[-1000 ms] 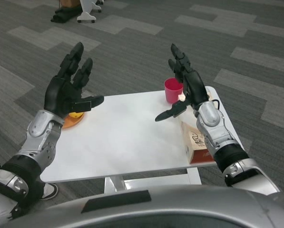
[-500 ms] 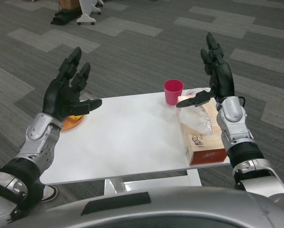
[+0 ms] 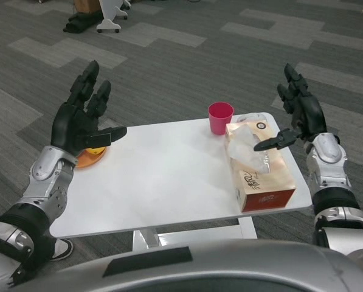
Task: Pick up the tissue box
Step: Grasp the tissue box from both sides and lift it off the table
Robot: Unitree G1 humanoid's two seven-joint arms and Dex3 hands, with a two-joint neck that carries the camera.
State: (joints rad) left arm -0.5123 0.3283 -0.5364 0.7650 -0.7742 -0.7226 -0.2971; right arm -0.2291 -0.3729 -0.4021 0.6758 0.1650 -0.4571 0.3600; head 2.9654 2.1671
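Swung outward over the past second, right hand now raised off the table's right edge, no longer covering much of the tissue box, fingers spread wide and holding nothing, thumb reaching in above the box's right side without visible contact. Left hand lifted at the table's left edge much as before, fingers apart and upright, thumb pointing inward, nothing held.

Mostly uncovered now, orange tissue box lying lengthwise along the right edge of the white table, one end at the near right corner, the other reaching toward the far right corner, white tissue and clear plastic puffing from its top opening. Standing upright at the far edge, just beside the box's far end, small pink cup. Partly hidden behind the left hand at the table's left edge, orange dish with something yellow on it, too covered to identify.

Beyond the table, grey patterned carpet; at the picture's top left, a white wheeled base of some stand.
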